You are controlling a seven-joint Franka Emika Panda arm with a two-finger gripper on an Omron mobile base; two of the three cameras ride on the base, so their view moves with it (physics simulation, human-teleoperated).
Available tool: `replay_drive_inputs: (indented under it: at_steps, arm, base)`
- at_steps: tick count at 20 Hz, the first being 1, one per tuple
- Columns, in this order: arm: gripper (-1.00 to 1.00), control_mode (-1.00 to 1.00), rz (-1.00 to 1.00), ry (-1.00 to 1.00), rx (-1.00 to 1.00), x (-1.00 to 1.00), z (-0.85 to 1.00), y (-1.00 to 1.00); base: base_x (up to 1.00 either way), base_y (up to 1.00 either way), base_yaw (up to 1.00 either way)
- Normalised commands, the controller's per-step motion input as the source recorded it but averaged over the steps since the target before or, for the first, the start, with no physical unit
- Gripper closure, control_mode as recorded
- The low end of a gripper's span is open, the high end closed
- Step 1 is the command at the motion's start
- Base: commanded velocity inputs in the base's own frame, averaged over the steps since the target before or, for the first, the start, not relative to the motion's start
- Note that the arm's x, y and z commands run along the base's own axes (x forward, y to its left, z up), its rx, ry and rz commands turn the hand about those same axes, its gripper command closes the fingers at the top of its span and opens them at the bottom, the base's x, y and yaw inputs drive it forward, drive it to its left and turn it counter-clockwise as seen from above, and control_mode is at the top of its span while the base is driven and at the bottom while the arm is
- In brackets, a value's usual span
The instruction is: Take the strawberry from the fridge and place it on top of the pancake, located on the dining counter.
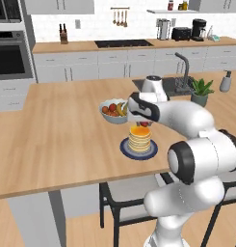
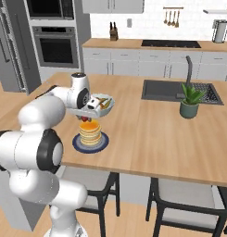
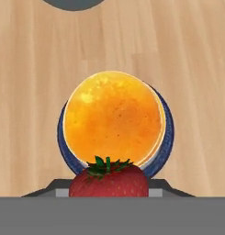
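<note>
My gripper (image 3: 109,189) is shut on the strawberry (image 3: 108,180), a small red fruit with green leaves. The strawberry hangs just above the near edge of the pancake (image 3: 113,117), a golden stack on a dark round plate (image 3: 167,137). From the left base the strawberry (image 1: 144,124) shows under the hand, right over the pancake (image 1: 139,138) on the dining counter (image 1: 57,130). From the right base the gripper (image 2: 83,117) hovers close over the pancake (image 2: 90,132). The grey fridge (image 2: 8,46) stands at the far left.
A pale bowl of mixed fruit (image 1: 113,111) sits just behind the plate, close to the hand. A potted plant (image 2: 190,102) and the dark sink (image 2: 179,90) lie to the right. Dark-framed stools (image 2: 189,194) line the near edge of the counter.
</note>
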Motion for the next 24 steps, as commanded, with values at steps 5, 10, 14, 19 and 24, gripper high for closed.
replay_drive_inputs:
  at_steps: [5, 10, 14, 19, 24]
  arm:
    - [1.0, -1.0, 0.03, 0.02, 0.0, 0.25, -0.39, -0.12]
    - [1.0, -1.0, 0.03, 0.02, -0.01, 0.24, -0.34, 0.05]
    - [1.0, -1.0, 0.02, 0.0, 0.0, 0.18, -0.1, 0.01]
    - [1.0, -1.0, 0.01, 0.0, 0.0, 0.1, -0.01, 0.04]
    - [-1.0, -1.0, 0.0, 0.01, 0.0, 0.0, -0.08, 0.16]
  base:
    - [0.0, 0.0, 0.0]
    - [0.0, 0.0, 0.0]
    - [0.0, 0.0, 0.0]
    - [0.0, 0.0, 0.0]
    - [0.0, 0.0, 0.0]
